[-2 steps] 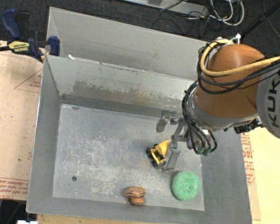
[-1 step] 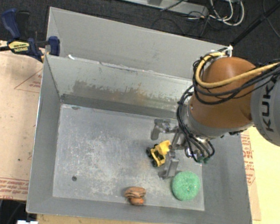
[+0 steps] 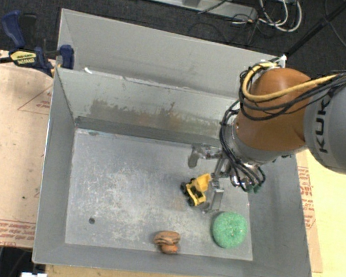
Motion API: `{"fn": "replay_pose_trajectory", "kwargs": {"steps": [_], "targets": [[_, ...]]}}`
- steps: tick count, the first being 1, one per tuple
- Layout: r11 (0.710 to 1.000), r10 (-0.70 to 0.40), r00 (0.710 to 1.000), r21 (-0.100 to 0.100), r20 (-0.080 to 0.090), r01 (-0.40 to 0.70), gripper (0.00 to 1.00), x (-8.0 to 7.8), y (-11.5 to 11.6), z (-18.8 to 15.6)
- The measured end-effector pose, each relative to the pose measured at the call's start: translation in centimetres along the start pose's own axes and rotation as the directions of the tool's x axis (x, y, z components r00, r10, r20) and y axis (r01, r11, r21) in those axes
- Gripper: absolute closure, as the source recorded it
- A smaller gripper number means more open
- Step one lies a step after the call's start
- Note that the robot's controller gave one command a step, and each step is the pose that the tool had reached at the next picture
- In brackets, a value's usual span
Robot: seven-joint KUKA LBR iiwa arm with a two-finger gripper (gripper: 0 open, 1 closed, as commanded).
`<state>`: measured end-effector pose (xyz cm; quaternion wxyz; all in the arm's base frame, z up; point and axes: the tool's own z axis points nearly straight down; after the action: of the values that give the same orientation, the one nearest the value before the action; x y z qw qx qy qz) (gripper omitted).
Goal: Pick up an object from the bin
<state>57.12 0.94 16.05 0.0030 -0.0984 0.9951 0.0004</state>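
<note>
My gripper [image 3: 206, 177] hangs low over the right middle of the bin, under the arm's orange cover. Its two fingers stand apart, one fingertip [image 3: 195, 156] toward the back and the other [image 3: 215, 198] toward the front, so it is open. A small yellow and black toy vehicle [image 3: 195, 189] lies on the bin floor just left of the front finger, partly in the gap between the two. I cannot tell whether either finger touches it. A green round scrubby ball [image 3: 230, 229] rests just in front and to the right of the gripper.
A small brown lumpy thing [image 3: 167, 241] lies near the bin's front wall, left of the green ball. The arm and its cover hide the bin's right back corner. The left half of the floor is bare metal.
</note>
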Motion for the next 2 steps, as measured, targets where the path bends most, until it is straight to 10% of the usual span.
{"fn": "replay_pose_trajectory", "kwargs": {"steps": [1, 2], "targets": [[0.995, 0.095, 0.995, -0.001, -0.003, -0.095, 0.00, 0.4, -2.5, 1.4], [0.999, 0.048, 0.999, -0.001, 0.000, -0.048, 1.00, -0.7, -2.9, 5.8]]}}
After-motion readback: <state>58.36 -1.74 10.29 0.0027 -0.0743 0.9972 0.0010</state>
